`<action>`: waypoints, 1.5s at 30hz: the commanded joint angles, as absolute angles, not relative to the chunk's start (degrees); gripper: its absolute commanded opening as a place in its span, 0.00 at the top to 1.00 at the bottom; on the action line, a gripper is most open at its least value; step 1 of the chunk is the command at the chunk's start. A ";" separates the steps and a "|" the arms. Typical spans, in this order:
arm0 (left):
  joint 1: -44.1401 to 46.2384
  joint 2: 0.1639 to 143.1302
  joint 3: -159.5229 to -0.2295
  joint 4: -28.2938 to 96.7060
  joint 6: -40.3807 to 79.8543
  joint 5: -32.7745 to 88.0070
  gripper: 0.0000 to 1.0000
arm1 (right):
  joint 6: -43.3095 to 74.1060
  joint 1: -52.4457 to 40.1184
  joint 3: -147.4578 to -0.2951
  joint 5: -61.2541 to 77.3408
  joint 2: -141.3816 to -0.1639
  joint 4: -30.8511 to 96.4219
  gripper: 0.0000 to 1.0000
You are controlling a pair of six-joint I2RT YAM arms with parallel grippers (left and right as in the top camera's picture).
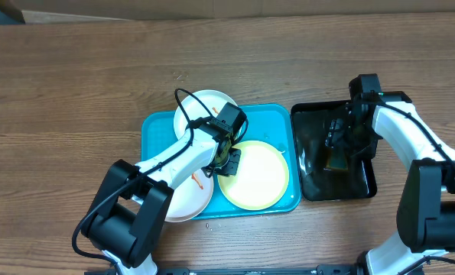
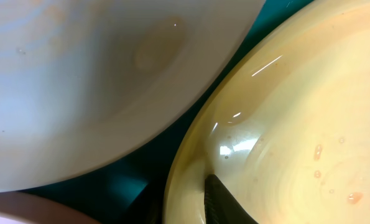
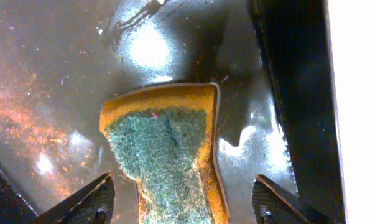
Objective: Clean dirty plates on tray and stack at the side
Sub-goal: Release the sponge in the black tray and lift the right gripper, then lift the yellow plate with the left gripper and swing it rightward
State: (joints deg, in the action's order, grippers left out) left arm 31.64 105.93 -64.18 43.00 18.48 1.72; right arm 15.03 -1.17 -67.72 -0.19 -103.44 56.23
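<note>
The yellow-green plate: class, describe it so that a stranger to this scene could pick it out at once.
Find the teal tray in the middle of the wooden table. On its right half, next to the black tray, lies the yellow-green plate. It alone is coloured; the other two plates are white.

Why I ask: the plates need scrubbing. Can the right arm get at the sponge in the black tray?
Probably yes: the right tool hangs open over the sponge in the black tray, straddling it, nothing between.
</note>
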 commanded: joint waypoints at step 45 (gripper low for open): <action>28.10 107.42 -95.24 68.90 10.26 -2.37 0.96 | 16.58 15.75 -81.38 0.05 -102.54 61.08 0.14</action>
State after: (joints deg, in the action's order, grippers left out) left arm 28.38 106.87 -91.00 68.64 11.92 -0.58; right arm 16.10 13.87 -79.96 0.03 -103.44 62.24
